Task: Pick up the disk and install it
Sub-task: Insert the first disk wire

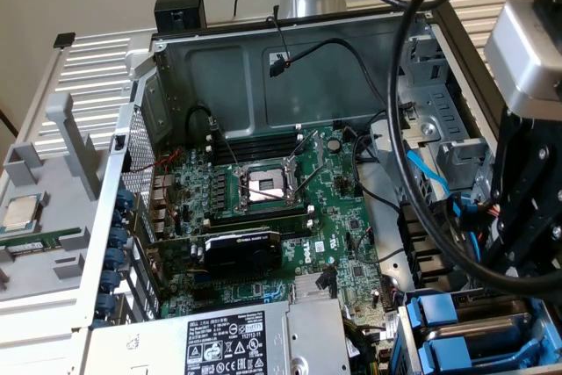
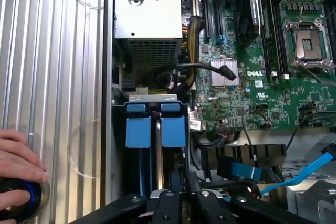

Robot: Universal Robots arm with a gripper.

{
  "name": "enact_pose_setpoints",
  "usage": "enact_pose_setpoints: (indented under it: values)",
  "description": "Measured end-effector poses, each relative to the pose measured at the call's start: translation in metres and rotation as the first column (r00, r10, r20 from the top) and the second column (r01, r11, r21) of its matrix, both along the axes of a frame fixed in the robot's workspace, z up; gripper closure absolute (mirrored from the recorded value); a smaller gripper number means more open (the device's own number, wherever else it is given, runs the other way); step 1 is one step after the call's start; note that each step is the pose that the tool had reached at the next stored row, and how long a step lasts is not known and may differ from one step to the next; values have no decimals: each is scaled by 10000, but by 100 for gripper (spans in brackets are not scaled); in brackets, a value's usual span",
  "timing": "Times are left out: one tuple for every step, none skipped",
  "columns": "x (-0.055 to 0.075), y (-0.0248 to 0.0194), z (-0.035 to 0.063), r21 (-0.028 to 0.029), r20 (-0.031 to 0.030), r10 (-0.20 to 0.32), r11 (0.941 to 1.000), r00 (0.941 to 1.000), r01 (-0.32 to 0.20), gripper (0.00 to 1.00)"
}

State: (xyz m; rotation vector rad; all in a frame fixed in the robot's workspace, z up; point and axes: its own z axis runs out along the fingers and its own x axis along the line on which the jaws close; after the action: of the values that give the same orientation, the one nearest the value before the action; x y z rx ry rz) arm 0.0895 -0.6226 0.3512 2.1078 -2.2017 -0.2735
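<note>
The disk (image 2: 173,131) stands on edge in its bright blue carrier frame, in the drive bay at the corner of the open computer case (image 1: 176,68). It is beside a second blue carrier (image 2: 138,131). My gripper (image 2: 184,184) is directly over the disk's near end. Its black fingers (image 2: 174,192) are apart and do not yet hold that end. In the exterior view the gripper's black body (image 1: 527,208) hangs over the blue carriers (image 1: 439,327) at the exterior view's lower right. A thick black cable partly hides its fingertips there.
A motherboard (image 1: 290,208) with an empty processor socket fills the case floor, and the power supply (image 1: 255,340) sits at the front. A grey tray (image 1: 53,173) at the exterior view's left holds a processor chip (image 1: 22,212) and a memory stick (image 1: 35,239). A person's hand (image 2: 18,163) rests on a round black device (image 2: 16,205).
</note>
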Motion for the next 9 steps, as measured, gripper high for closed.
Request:
enact_pose_setpoints:
  values:
    - [0,-9,1,2,-1,-1,10000,10000,1,84]
    - [1,-15,-1,11,-1,-2,10000,10000,2,84]
    - [0,-16,-2,29,-2,-6,10000,10000,6,84]
    - [0,-17,-3,61,-2,-14,10000,10000,14,84]
    - [1,-17,-5,97,-1,-21,10000,10000,21,84]
    - [0,-17,-5,119,-1,-28,9999,10000,28,84]
    - [1,-16,-5,133,-2,-32,9999,10000,32,84]
    - [1,-16,-7,144,-2,-33,9999,10000,33,84]
    - [0,-16,-8,146,-2,-35,9999,10000,35,84]
